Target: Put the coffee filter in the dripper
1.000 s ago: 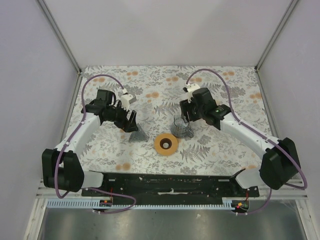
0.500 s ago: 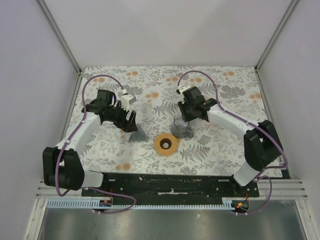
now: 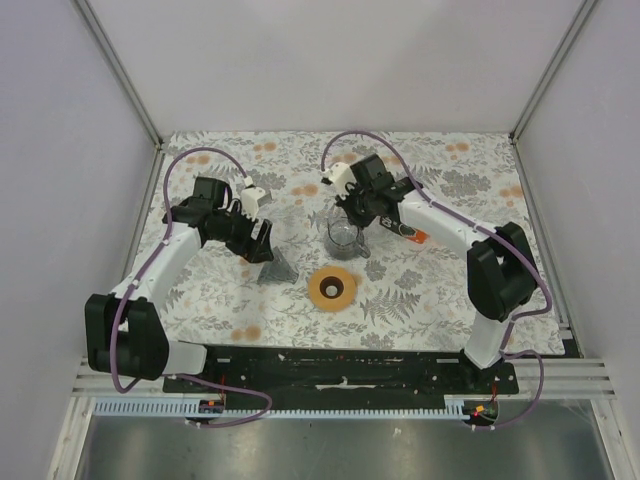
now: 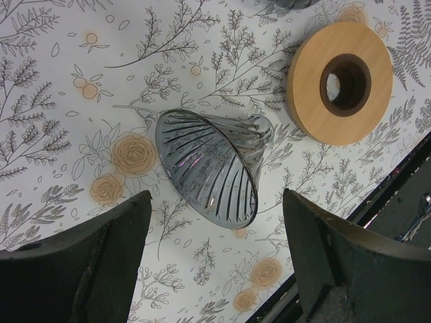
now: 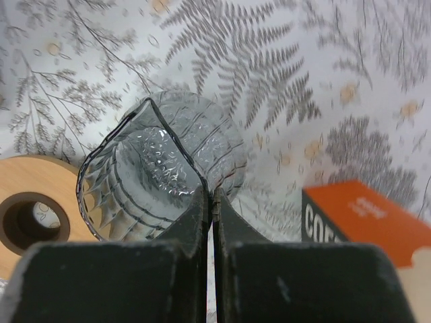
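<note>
Top view: two arms reach over a floral table cover (image 3: 450, 290), where one orange-tan dripper (image 3: 332, 288) sits flat near the middle. One grey ribbed cone (image 3: 275, 268) lies at its 10 o'clock, one clear glass cup (image 3: 343, 236) at its 12 o'clock, and one orange packet (image 3: 415, 236) at the cup's 3 o'clock, partly under the right arm. The left gripper (image 3: 262, 244) hovers over the cone; the right gripper (image 3: 347, 218) is at the cup. Left wrist view: the jaws are spread wide and empty, and the cone lies on its side, narrow end pointing to the dripper at 2 o'clock. Right wrist view: the jaws are pressed together, pinching the cup's rim, with the dripper at 8 o'clock and the packet at 4 o'clock.
</note>
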`<action>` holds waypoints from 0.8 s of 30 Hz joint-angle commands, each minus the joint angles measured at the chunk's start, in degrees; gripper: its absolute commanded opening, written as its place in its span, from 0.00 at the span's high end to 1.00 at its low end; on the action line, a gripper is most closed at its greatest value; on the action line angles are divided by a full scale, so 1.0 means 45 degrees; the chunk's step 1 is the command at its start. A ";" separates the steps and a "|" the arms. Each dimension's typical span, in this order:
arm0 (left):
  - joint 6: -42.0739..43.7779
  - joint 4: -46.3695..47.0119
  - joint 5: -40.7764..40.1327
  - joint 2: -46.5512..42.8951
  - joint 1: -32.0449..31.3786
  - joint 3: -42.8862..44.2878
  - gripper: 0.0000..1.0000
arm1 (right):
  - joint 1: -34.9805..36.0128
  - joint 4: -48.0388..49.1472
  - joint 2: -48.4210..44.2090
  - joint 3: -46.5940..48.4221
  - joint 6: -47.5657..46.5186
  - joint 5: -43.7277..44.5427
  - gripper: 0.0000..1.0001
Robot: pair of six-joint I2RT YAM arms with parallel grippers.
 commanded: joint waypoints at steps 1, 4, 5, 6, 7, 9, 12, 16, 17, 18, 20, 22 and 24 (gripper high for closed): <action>0.0100 -0.0320 -0.0198 0.0065 -0.0003 0.0710 0.16 | 0.0105 0.0641 0.0556 0.1890 -0.3165 -0.2711 1.00; 0.0217 -0.0418 -0.0433 0.0026 -0.0003 0.0691 0.16 | 0.0203 0.0622 0.1181 0.2692 -0.4240 -0.3084 0.99; 0.0276 -0.0437 -0.0472 -0.0032 -0.0003 0.0672 0.16 | 0.0261 0.0506 0.1395 0.2888 -0.4552 -0.3259 0.98; 0.0295 -0.0457 -0.0492 -0.0072 -0.0022 0.0672 0.16 | 0.0281 0.0370 0.1572 0.3218 -0.4806 -0.3609 0.95; 0.0354 -0.0457 -0.0550 -0.0072 -0.0003 0.0652 0.15 | 0.0359 0.0214 0.1825 0.3434 -0.5138 -0.3864 0.93; 0.0412 -0.0515 -0.0570 -0.0072 -0.0003 0.0710 0.15 | 0.0515 0.0018 0.2138 0.3747 -0.5646 -0.3964 0.92; 0.0432 -0.0496 -0.0551 0.0045 -0.0003 0.0788 0.15 | 0.0730 -0.0508 0.2704 0.4274 -0.6467 -0.4080 0.92; 0.0413 -0.0515 -0.0512 0.0201 -0.0003 0.0906 0.15 | 0.1003 -0.1641 0.3447 0.5212 -0.7288 -0.4315 0.98; 0.0413 -0.0496 -0.0493 0.0240 -0.0003 0.0945 0.15 | 0.1062 -0.1759 0.3526 0.5330 -0.7405 -0.4316 0.98; 0.0394 -0.0496 -0.0473 0.0279 -0.0022 0.0945 0.15 | 0.1101 -0.1819 0.3546 0.5428 -0.7523 -0.4335 0.96; 0.0394 -0.0535 -0.0434 0.0357 -0.0003 0.1003 0.15 | 0.1160 -0.1780 0.3546 0.5545 -0.7543 -0.4354 0.87; 0.0354 -0.0515 -0.0414 0.0435 -0.0022 0.1042 0.15 | 0.1160 -0.1644 0.3488 0.5759 -0.7272 -0.4413 0.73; 0.0315 -0.0515 -0.0395 0.0455 -0.0003 0.1082 0.15 | 0.1160 -0.1469 0.3293 0.5936 -0.6823 -0.4278 0.57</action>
